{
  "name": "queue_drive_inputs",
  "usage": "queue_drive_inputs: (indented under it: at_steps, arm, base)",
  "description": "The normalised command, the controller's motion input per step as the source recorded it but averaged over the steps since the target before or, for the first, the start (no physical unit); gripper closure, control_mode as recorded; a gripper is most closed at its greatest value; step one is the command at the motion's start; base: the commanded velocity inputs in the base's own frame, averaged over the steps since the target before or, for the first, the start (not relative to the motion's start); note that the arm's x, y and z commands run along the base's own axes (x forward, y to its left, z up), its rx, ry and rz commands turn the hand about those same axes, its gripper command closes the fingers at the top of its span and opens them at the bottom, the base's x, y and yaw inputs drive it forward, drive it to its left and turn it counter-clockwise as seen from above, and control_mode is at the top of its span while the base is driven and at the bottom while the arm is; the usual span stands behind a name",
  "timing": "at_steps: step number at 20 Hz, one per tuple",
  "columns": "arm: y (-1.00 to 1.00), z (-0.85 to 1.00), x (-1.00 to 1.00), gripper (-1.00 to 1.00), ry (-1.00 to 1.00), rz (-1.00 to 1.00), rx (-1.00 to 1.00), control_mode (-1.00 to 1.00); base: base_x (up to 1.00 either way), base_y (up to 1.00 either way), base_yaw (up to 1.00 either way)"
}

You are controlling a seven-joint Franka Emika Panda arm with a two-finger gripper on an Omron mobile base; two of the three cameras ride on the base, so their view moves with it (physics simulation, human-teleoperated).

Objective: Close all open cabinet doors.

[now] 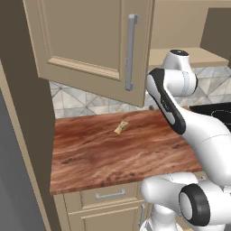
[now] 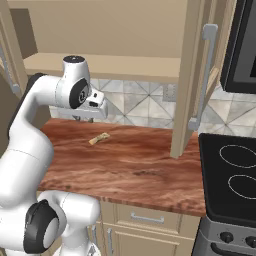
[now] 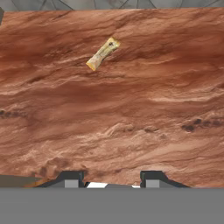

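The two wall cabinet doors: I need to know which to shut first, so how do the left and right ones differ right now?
The left cabinet door faces the left base camera with its panelled front; the right cabinet door is seen nearly edge-on in the right base view, jutting out over the wooden counter. The left one hangs beside a tall side panel, the right one beside the stovetop. Both are beige, open, with long silver bar handles.
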Motion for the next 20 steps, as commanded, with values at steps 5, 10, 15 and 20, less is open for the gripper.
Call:
queue_drive_inputs:
  at_steps: [5, 10, 15, 20]
  arm:
    - [-0.02, 0.00, -0.01, -1.00, 0.00, 0.00, 0.00, 1.00]
    - [0.00, 0.00, 0.00, -1.00, 0.00, 0.00, 0.00, 1.00]
    - [0.00, 0.00, 0.00, -1.00, 0.00, 0.00, 0.00, 1.00]
    - [0.00, 0.00, 0.00, -1.00, 0.00, 0.00, 0.00, 1.00]
  base:
    - [-0.12, -0.15, 0.00]
    - [-0.29, -0.31, 0.00]
    - [-0.22, -0.26, 0.00]
    - [-0.07, -0.26, 0.00]
